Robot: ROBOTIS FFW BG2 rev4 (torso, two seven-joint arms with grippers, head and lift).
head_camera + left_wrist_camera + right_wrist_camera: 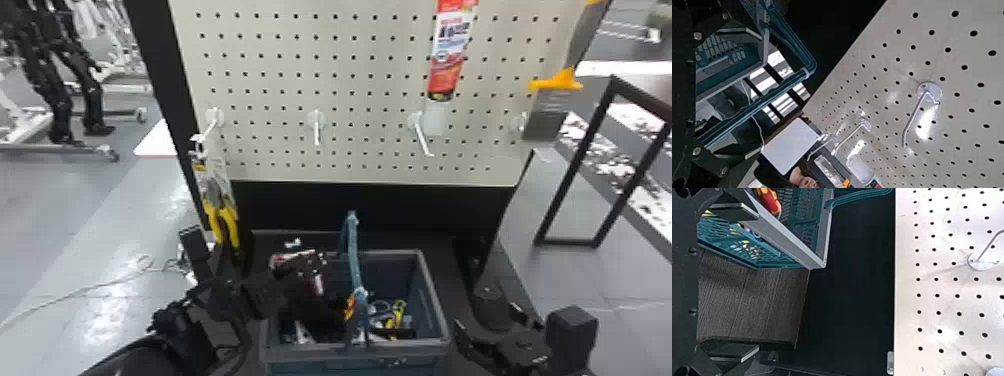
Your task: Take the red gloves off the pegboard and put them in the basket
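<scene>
Pegboard [280,65] behind, basket [435,300] partly hidden by left gripper [315,300], right gripper [485,315] beside it, fingers on both spread (contents [397,315] murky)

Four hooks [316,131], three hanging items [448,55], one pegboard [280,55], one basket [434,297]

Black arms with squared joints and paired jaws.
The left arm [175,332] is matte black, made of stacked, angular parts, with a narrow upright block [194,246] at the wrist and a thin black cable [244,327] looping loosely along it. The right arm [520,350] is just as dark, bearing a chunky, cube-like block [571,332] and a small pale mark [540,359] on its flat housing. Close up, round silvery screws [697,36] dot the left jaws' black joints; two small, round, dark recesses [692,251] sit in the right wrist's black plate [683,282], and the right jaws' stubby, flat-faced fingers [730,350] have paler grey edges.
</scene>
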